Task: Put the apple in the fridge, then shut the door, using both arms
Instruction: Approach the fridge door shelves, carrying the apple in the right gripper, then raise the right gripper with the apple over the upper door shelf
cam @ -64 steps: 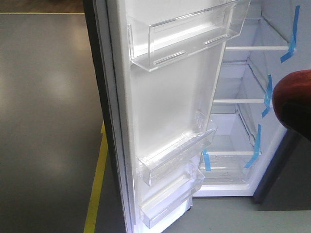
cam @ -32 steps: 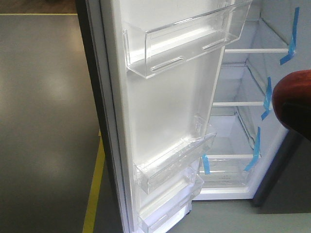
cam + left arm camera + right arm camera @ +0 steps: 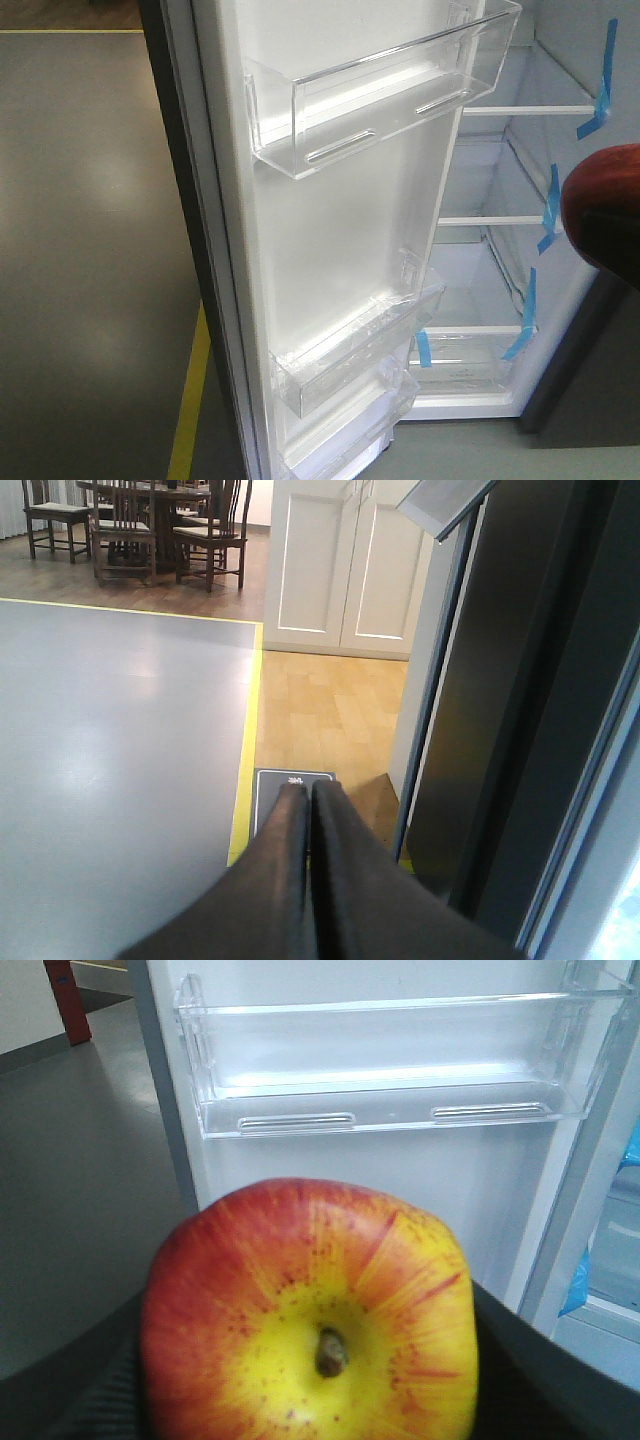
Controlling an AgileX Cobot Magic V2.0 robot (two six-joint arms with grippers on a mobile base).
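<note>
One change: door (image 3: 340,230) shifted left | left claw (image 3: 308,792) clenched, empty | right claw (image 3: 312,1385) grasping apple (image 3: 310,1290)

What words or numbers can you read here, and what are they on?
No text here can be read.
Floor mat: a small white mark, too blurred to read.
Fridge drawer: faint grey marks, too small to read.
The apple and the door: no writing shows.
</note>
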